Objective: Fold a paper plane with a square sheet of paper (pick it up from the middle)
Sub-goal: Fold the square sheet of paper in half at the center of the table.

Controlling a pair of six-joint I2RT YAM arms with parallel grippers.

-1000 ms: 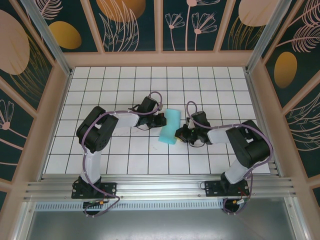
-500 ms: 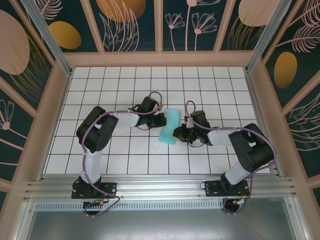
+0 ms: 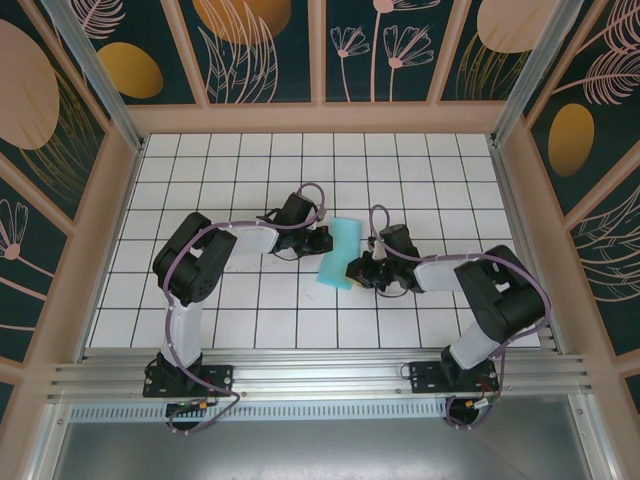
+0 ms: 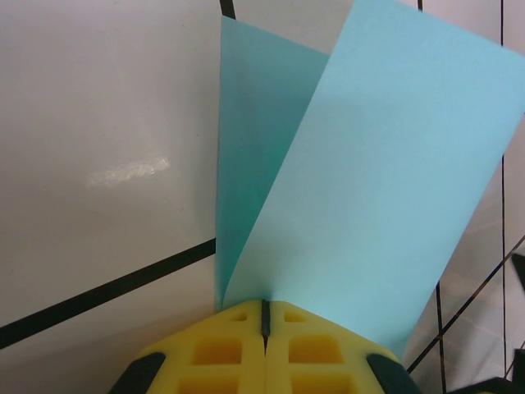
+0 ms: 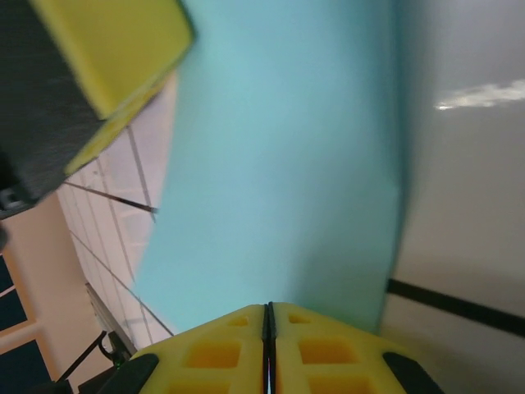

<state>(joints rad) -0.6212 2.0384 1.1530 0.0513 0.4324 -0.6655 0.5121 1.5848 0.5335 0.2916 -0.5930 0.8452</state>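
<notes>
The thin light cyan square sheet of paper [image 3: 338,254] is at the middle of the white gridded desk [image 3: 220,180], bent loosely double. The left gripper [image 4: 265,316] jaws are clamped on one end and the right gripper [image 5: 268,316] jaws on the other. No nose or wing creases are visible, so most folding appears outstanding.

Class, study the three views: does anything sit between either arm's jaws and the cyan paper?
Nothing visible does. Both pairs of jaws are shut directly on the cyan paper: the left jaws on its left side, farther from the bases, the right jaws on its right side, nearer them.
</notes>
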